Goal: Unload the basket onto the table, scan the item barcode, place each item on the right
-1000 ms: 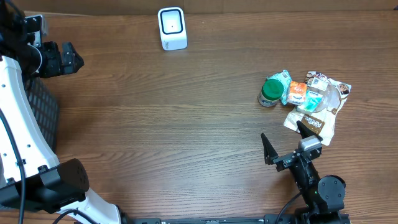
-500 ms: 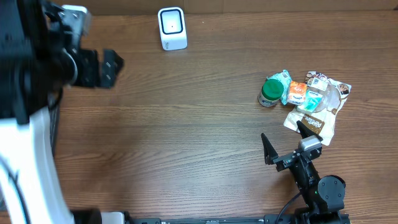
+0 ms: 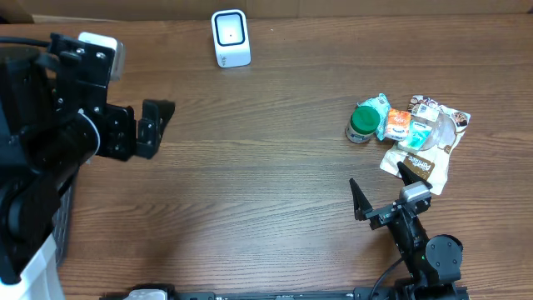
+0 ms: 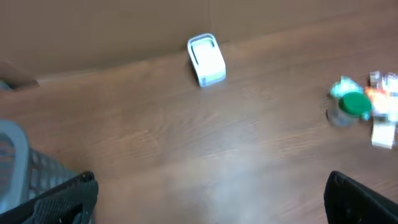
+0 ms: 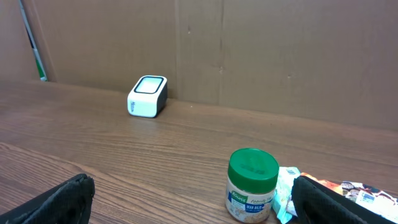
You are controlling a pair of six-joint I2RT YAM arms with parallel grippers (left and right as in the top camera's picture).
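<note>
1. The left hand point(image 3: 156, 127) hangs high over the left side of the surface point(image 3: 250, 183), fingers spread wide and nothing between them.
2. The right hand point(image 3: 379, 185) sits low at the front right, jaws fully apart too, empty and pointing toward the pile.
3. The items lie clustered on the right. A green-lidded jar point(image 3: 361, 123) stands upright at the cluster's left edge, with an orange packet point(image 3: 398, 125) just beside it.
4. A brown-and-white pouch point(image 3: 419, 161) lies nearest the right hand. One finger overlaps it from overhead, and I can't tell if they touch.
5. The white scanner point(image 3: 231, 37) stands at the back edge, well apart from the pile and both hands.
6. A grey mesh basket point(image 4: 18, 168) shows at far left.
</note>
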